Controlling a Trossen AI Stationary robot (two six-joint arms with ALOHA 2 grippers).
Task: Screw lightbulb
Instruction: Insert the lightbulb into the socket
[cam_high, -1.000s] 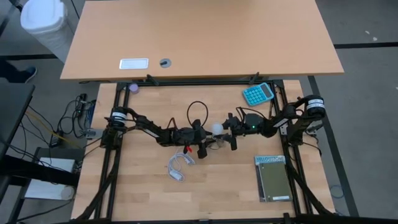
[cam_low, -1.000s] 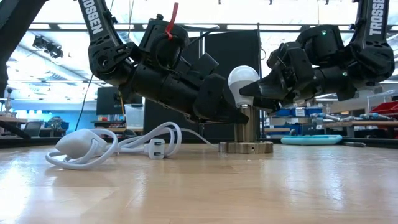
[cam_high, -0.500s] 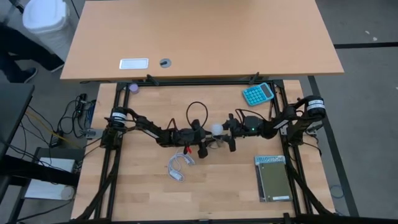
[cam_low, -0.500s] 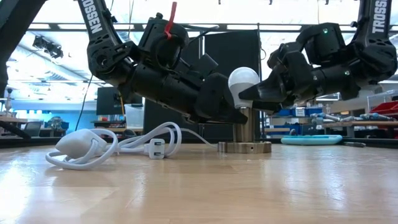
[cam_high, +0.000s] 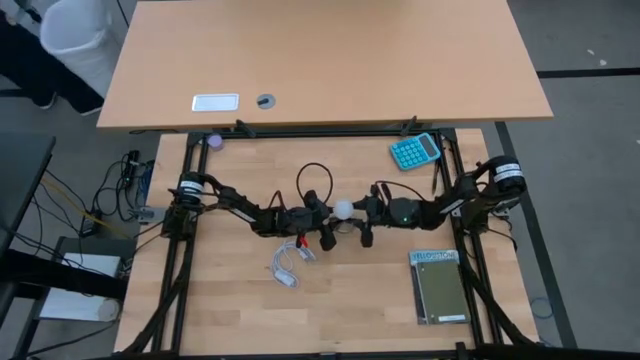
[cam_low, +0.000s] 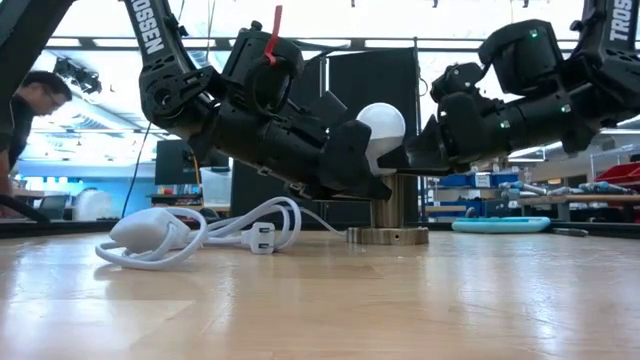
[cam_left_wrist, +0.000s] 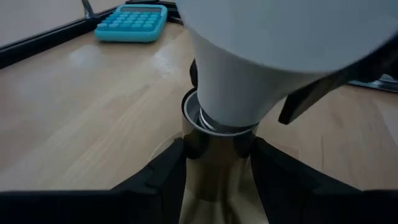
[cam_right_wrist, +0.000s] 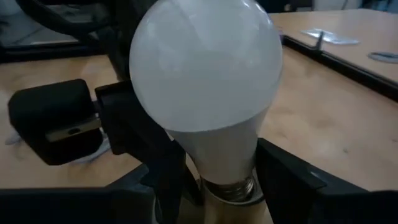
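Observation:
The white lightbulb (cam_low: 381, 125) stands with its screw base in the top of the round metal socket post (cam_low: 393, 200). The post rises from a flat disc base (cam_low: 388, 236) at the table's middle. The bulb leans a little off the post's axis. It also shows in the high view (cam_high: 343, 209). My left gripper (cam_high: 325, 216) is shut on the socket post from the table's left. My right gripper (cam_high: 364, 214) is shut on the bulb from the table's right. The bulb's screw base (cam_right_wrist: 231, 185) shows just above the socket mouth. My left gripper pinches the socket's metal post (cam_left_wrist: 214, 142) between its two fingers (cam_left_wrist: 163, 177), just under the socket mouth. The fingers come slanting down from the table's left. The socket stands upright with its disc base on the table. My right gripper pinches the bulb's narrow white neck (cam_right_wrist: 217, 155) between its two fingers (cam_right_wrist: 287, 177), just above the screw base. The fingers come nearly level from the table's right. The bulb sits base down in the socket mouth, tilted slightly.
A coiled white cable with a plug (cam_low: 200, 230) lies on the table left of the socket, near my left arm. A teal calculator (cam_high: 415, 150) lies at the far right and a dark notebook (cam_high: 438, 285) at the near right. A person (cam_low: 25, 110) stands beyond the table.
My right gripper has gone a little toward the table's left and near edge, still on the bulb. The bulb's head has tipped toward the left. The socket base has slid slightly left. The cable coil has shifted a little.

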